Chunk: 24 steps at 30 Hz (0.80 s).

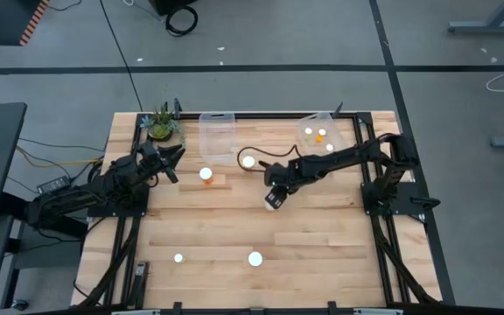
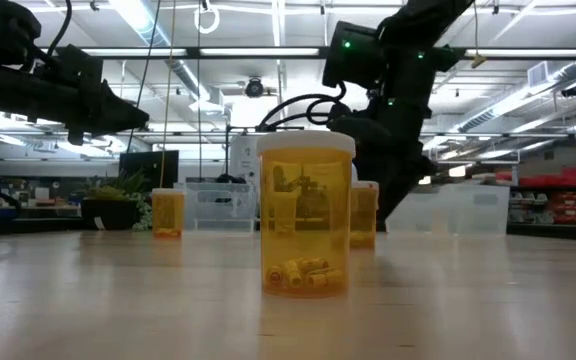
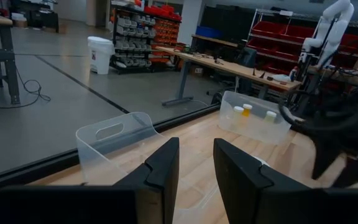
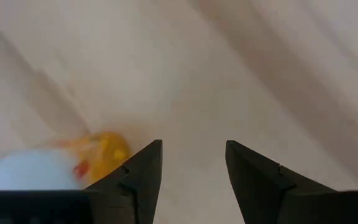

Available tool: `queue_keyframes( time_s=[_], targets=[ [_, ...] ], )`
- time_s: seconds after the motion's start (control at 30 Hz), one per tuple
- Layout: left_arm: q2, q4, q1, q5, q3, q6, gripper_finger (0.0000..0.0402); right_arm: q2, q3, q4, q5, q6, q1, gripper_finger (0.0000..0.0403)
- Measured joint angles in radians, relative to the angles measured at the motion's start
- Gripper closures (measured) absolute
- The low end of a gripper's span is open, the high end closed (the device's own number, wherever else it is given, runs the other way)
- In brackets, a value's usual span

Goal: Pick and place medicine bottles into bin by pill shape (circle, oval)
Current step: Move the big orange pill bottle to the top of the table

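Observation:
Several small orange bottles with white caps stand on the wooden table: one near the far middle (image 1: pixel 206 174), one beside it (image 1: pixel 248 160), and two near the front (image 1: pixel 179 257) (image 1: pixel 255 258). The low view shows one close up (image 2: pixel 305 215) with oblong pills at its bottom. My right gripper (image 1: pixel 276 189) (image 4: pixel 193 158) is open and points down at the table's middle. A blurred bottle (image 4: pixel 73 163) lies just outside one finger, not between the fingers. My left gripper (image 1: pixel 171 156) (image 3: pixel 196 163) is open and empty, raised at the far left.
A clear bin (image 1: pixel 218 136) stands at the far middle. A second clear bin (image 1: pixel 320 134) at the far right holds several bottles. A small potted plant (image 1: pixel 162 125) stands at the far left corner. Bare wood lies between the front bottles and the arms.

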<state>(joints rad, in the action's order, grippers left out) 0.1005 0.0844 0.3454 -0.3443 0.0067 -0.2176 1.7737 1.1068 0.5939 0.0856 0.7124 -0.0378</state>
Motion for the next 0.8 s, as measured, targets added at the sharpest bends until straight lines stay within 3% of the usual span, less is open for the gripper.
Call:
queue_keyframes(
  time_s=[0.13, 0.33, 0.57, 0.8],
  targets=[
    [0.0, 0.0, 0.0, 0.0, 0.0, 0.0, 0.0294, -0.003, 0.026, 0.073, -0.008, -0.024, -0.013, 0.0219],
    [0.0, 0.0, 0.0, 0.0, 0.0, 0.0, 0.0294, -0.006, 0.045, 0.15, -0.04, -0.016, 0.054, 0.0219],
    [0.0, 0.0, 0.0, 0.0, 0.0, 0.0, 0.0294, -0.006, 0.045, 0.14, -0.061, 0.002, 0.139, 0.0219],
    [0.0, 0.0, 0.0, 0.0, 0.0, 0.0, 0.0294, -0.006, 0.045, 0.018, -0.03, 0.022, 0.183, 0.0219]
  ],
)
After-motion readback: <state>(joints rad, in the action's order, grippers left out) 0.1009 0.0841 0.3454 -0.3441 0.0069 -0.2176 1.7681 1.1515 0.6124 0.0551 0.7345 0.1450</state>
